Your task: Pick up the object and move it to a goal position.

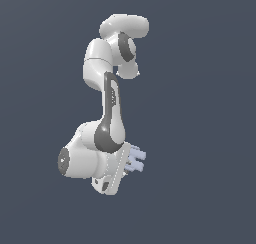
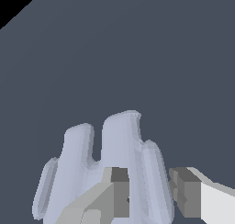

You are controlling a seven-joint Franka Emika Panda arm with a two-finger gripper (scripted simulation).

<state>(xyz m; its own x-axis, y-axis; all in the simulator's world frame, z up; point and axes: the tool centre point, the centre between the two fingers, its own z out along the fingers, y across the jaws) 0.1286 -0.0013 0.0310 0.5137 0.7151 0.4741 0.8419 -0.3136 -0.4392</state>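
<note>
the gripper [image 2: 149, 195] has its jaws narrowed around one bar of the object [image 2: 114, 159], the pale lavender piece of crossed bars; one finger [image 2: 108, 195] lies across its face, the other sits just beside its outer bar. whether both pads truly press it i cannot tell for sure, but it reads as held. in the exterior view the object [image 1: 136, 160] pokes out beyond the jaws, with the arm [image 1: 107, 113] folded above. no goal marker shows. the carry calls for a firm squeeze and slow, smooth travel, since the off-centre hold could let the piece pivot between the jaws.
</note>
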